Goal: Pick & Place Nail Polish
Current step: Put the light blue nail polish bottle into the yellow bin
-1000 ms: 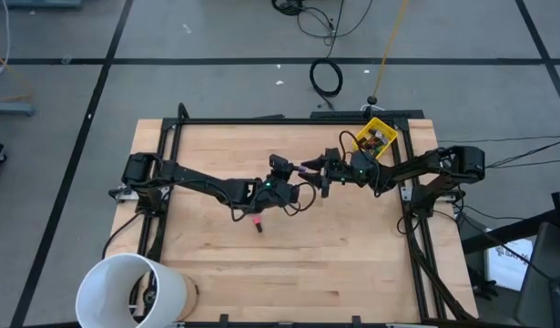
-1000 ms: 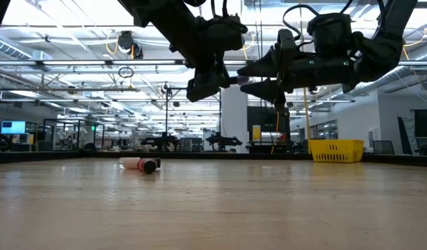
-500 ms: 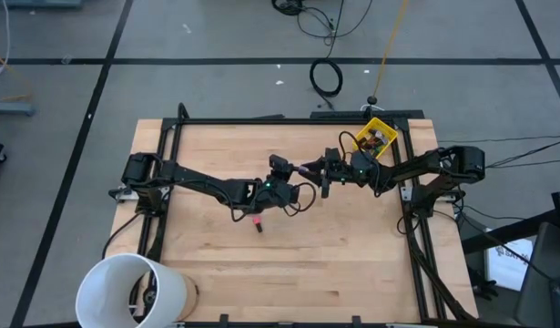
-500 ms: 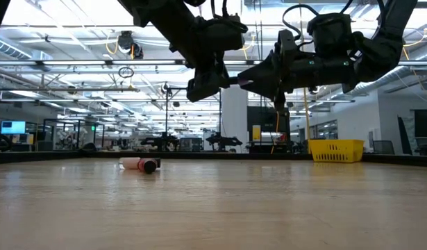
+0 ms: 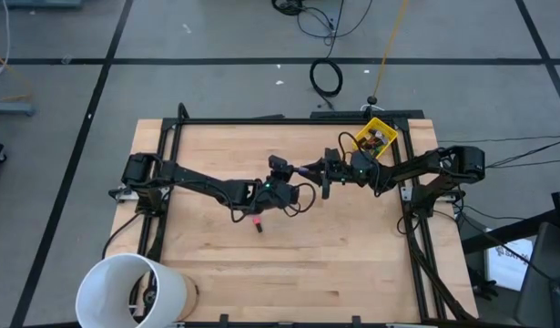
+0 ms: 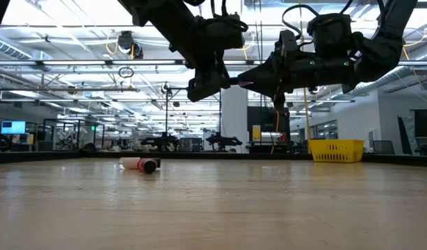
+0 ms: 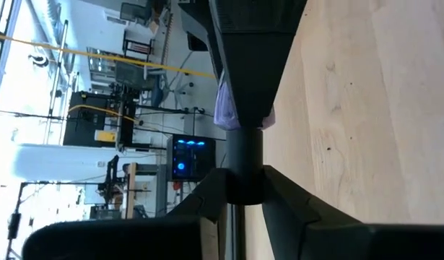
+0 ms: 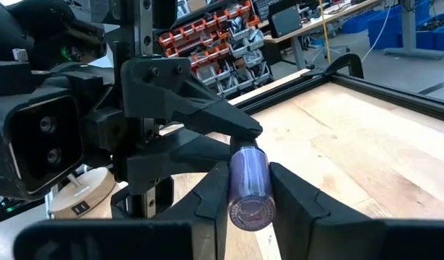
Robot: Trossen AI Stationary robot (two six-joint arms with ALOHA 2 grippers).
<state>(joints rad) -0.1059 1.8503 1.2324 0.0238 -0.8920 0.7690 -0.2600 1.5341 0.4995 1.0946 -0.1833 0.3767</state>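
Since 1 second ago, the right gripper [image 6: 235, 76] has been drawn in from a wide spread to a narrow clamp around the body of a purple nail polish bottle [image 8: 249, 184], while both arms have been kept in the same place above the middle of the table [image 5: 352, 264].

The bottle is seen in the right wrist view lying between the 2 dark fingers [image 8: 297, 198] of the right gripper, its pale purple body pressed on both sides and its flat base turned toward the camera. The dark cap [image 7: 244, 155] of the same bottle is pinched by the left gripper [image 6: 220, 73], whose jaws are set narrowly on it. The bottle is thus gripped at both ends, held in the air well above the wood, between the 2 wrists that meet tip to tip in the high view.

A second nail polish bottle [image 6: 139, 164], with a pinkish-red body and a dark cap, is seen lying on its side on the table, just below the left gripper in the high view [image 5: 258, 222] and untouched by either arm.

The yellow bin [image 5: 378, 137] is placed at the far right corner of the table, with several small items inside that cannot be made out. The large white bucket [image 5: 132, 290] is set at the near left corner, partly over the table edge.
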